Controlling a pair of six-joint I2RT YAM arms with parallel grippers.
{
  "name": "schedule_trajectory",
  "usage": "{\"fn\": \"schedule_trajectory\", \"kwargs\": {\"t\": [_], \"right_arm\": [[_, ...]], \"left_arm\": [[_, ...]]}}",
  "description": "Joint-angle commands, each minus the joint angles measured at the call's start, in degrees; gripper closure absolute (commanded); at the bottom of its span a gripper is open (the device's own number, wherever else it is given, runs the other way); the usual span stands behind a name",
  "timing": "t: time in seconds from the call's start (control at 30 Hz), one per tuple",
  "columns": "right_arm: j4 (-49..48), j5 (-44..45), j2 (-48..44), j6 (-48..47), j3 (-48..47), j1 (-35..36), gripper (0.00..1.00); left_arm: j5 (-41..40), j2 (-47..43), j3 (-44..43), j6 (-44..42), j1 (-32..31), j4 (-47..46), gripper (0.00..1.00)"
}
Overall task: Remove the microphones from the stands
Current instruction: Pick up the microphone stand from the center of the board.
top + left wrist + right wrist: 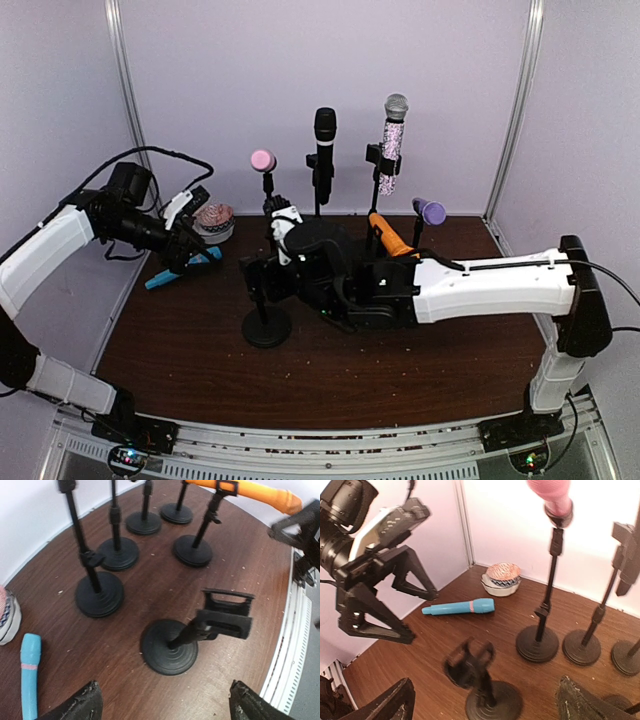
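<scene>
A blue microphone [183, 270] [29, 674] [459, 607] lies flat on the table at the left. My left gripper [188, 250] [165, 707] [422, 617] hovers well above it, jaws open and empty. The front stand [266, 327] [169, 646] [495, 702] holds nothing in its clip [225, 616] [470, 661], which looks blurred in the right wrist view. My right gripper [262, 280] [487, 705] is at that clip, open wide, with nothing between its fingers.
Behind stand several more stands: pink microphone [263, 160], black microphone [325, 140], glittery microphone [392, 140], purple microphone [428, 210] and orange microphone [390, 238] [250, 491]. A patterned bowl [213, 222] [503, 578] sits at the back left. Booth walls close three sides.
</scene>
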State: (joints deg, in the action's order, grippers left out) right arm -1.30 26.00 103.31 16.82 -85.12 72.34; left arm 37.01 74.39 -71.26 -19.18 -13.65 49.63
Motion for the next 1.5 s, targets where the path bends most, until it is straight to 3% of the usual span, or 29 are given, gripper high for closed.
{"fn": "schedule_trajectory", "kwargs": {"t": [0.0, 0.23, 0.53, 0.73, 1.0, 1.27, 1.47], "right_arm": [[9.59, 3.63, 7.21, -1.15, -8.64, 1.05, 0.0], [16.42, 5.08, 15.44, -3.23, -19.45, 0.85, 0.01], [13.06, 9.03, 18.73, -4.41, -17.16, 0.43, 0.12], [7.3, 9.78, 21.47, -5.97, -17.35, -0.95, 0.37], [3.75, 10.87, 24.07, -8.82, -18.15, -1.23, 0.56], [2.46, 10.59, 21.66, -10.84, -17.62, -1.04, 0.99], [1.79, 8.59, 12.4, -13.2, -14.59, -0.53, 1.0]], "left_arm": [[0.23, -2.57, -1.82, 0.41, 2.61, -0.84, 0.08], [0.16, -4.22, -1.34, -0.3, 3.95, -0.82, 0.05], [0.2, -3.75, -1.77, -0.81, 3.98, -0.93, 0.05], [-0.09, -4.02, -1.39, -0.89, 3.97, -0.85, 0.05], [-0.08, -4.5, -1.38, -1.47, 4.0, -0.02, 0.05], [-1.14, -5.08, -1.59, -1.84, 4.0, 0.73, 0.06], [-1.62, -4.89, -1.6, -2.13, 3.98, 0.74, 0.06]]}}
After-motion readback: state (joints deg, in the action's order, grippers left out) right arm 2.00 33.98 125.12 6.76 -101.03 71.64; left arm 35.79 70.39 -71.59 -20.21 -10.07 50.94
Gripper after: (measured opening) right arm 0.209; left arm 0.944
